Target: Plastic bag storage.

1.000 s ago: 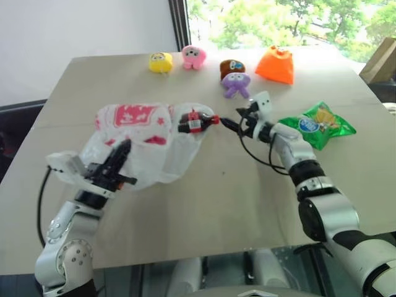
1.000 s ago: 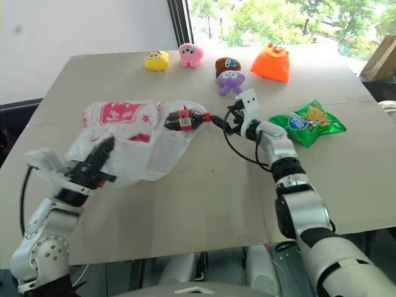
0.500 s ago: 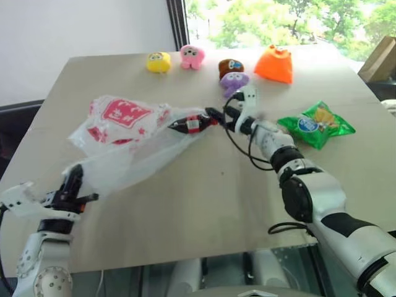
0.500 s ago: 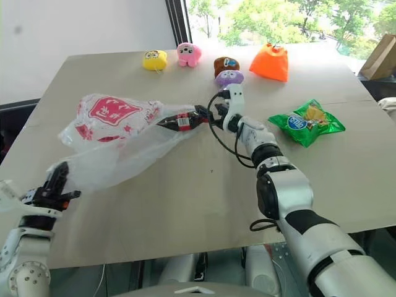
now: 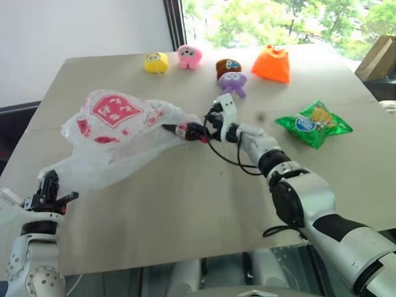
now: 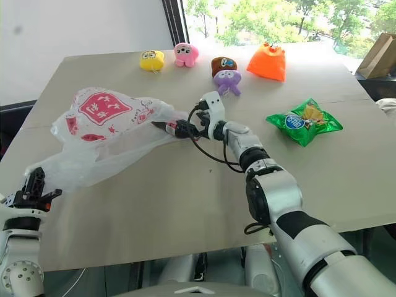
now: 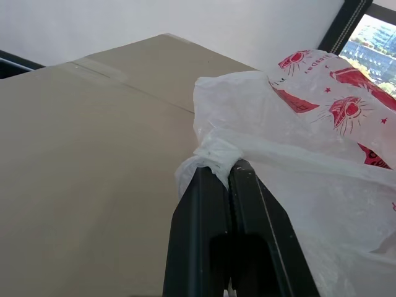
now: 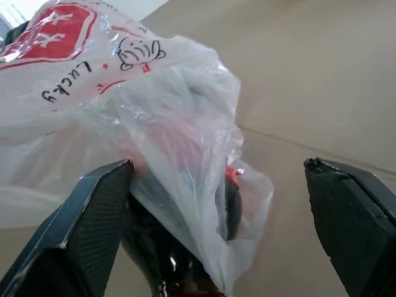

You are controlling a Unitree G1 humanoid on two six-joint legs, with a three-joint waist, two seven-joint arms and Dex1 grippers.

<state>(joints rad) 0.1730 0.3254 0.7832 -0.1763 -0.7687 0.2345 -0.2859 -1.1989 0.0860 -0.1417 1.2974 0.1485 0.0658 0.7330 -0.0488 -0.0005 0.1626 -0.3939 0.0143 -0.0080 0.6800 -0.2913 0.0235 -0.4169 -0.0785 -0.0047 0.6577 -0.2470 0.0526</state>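
Crinkly white plastic bag (image 5: 117,133) lay stretched across the surface (image 5: 185,204) in the head views, one corner pinched tight in the left tool (image 5: 48,189), likely to hold it taut. Left wrist view showed that clamp. Right wrist view showed the right tool (image 8: 216,235) spread wide around a dark bottle (image 8: 179,247) wrapped in the bag.
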